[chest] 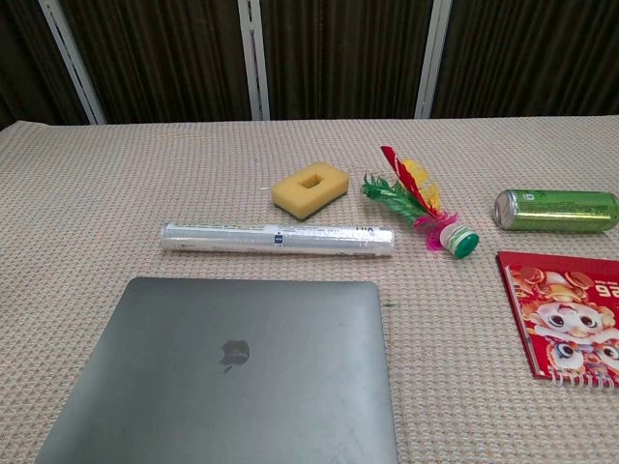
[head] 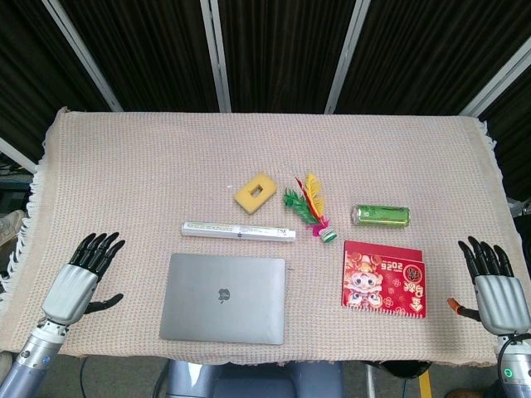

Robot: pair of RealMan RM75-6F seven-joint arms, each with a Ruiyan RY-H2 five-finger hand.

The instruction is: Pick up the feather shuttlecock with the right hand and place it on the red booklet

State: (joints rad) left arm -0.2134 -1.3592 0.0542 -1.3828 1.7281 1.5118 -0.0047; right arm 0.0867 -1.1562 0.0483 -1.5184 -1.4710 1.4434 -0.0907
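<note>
The feather shuttlecock lies on its side near the table's middle, its green, red, yellow and pink feathers pointing away and its green base toward me. The red booklet, printed with a cartoon figure, lies flat just right of and nearer than it. My right hand hovers open at the table's right edge, right of the booklet, holding nothing. At the left edge my left hand is open too, fingers spread. Neither hand shows in the chest view.
A green can lies on its side behind the booklet. A closed grey laptop, a white roll and a yellow sponge sit left of the shuttlecock on the woven cloth.
</note>
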